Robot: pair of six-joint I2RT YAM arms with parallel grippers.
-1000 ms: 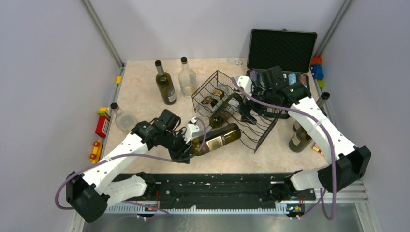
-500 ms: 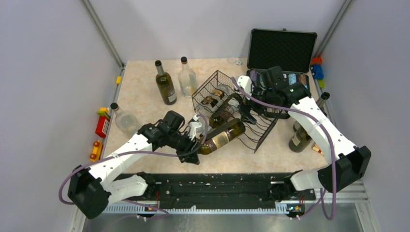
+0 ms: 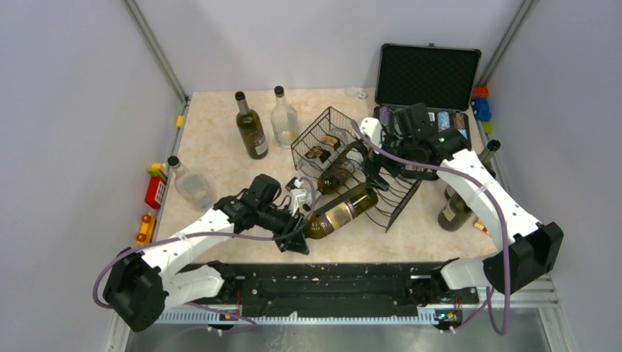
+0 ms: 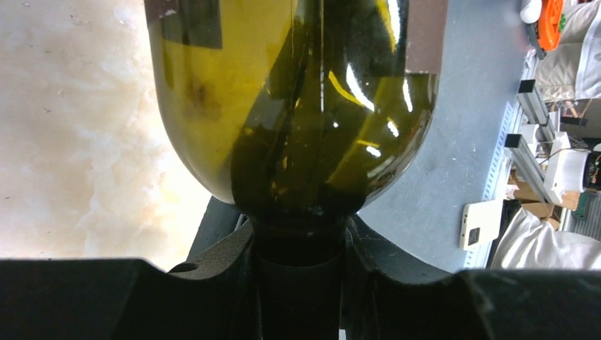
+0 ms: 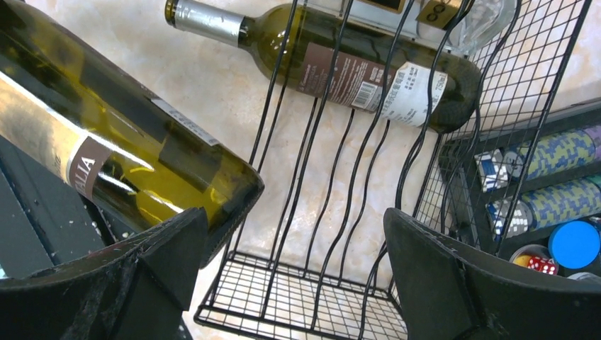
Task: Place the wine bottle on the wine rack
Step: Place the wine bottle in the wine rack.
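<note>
My left gripper (image 3: 301, 220) is shut on the neck of the green wine bottle (image 3: 341, 210), which it holds almost level with its base pointing right. In the left wrist view the bottle's shoulder (image 4: 283, 92) fills the frame above the left gripper (image 4: 299, 244). The bottle's base (image 5: 127, 156) lies over the near left edge of the black wire wine rack (image 5: 333, 212). The wine rack (image 3: 392, 194) holds another dark bottle (image 3: 337, 174) in a far cradle. My right gripper (image 5: 294, 262) hangs open over the rack's empty cradles, holding nothing.
Two upright bottles (image 3: 251, 136) (image 3: 284, 119) stand at the back left, and a clear bottle (image 3: 192, 183) stands near the left edge. An open black case (image 3: 427, 77) with poker chips (image 5: 560, 198) sits behind the rack. Another bottle (image 3: 458, 205) stands at the right.
My left arm has carried the green bottle to the right, bringing its base up to the rack's near edge. The right arm has stayed still and open.
</note>
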